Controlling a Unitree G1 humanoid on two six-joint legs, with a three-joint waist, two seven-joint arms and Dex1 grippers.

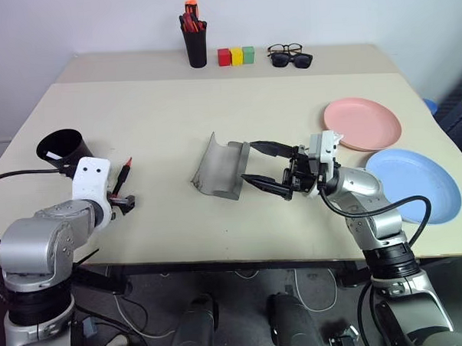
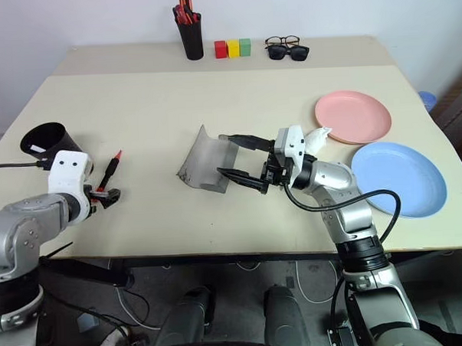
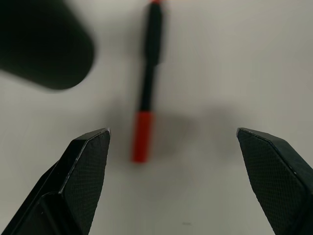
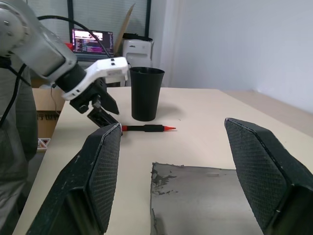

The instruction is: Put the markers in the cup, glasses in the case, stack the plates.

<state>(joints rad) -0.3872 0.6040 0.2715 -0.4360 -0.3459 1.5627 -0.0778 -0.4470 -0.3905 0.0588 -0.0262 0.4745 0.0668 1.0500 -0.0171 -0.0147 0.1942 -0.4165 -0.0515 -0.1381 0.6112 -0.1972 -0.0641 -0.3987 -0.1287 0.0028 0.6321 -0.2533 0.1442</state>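
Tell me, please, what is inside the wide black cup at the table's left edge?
A white marker leans inside the cup. The bottom is dark, so anything else there cannot be seen.

Beige table (image 1: 160,122): case (image 1: 219,170), plates (image 1: 362,123)

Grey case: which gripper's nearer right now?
Right. The right gripper has its open fingers pointing at the grey case, tips at its edge. The left gripper is open well off to the side, over the black marker by the cup.

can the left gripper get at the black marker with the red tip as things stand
Probably yes: the left gripper is open right above the black red-tipped marker, which lies free on the table beside the black cup.
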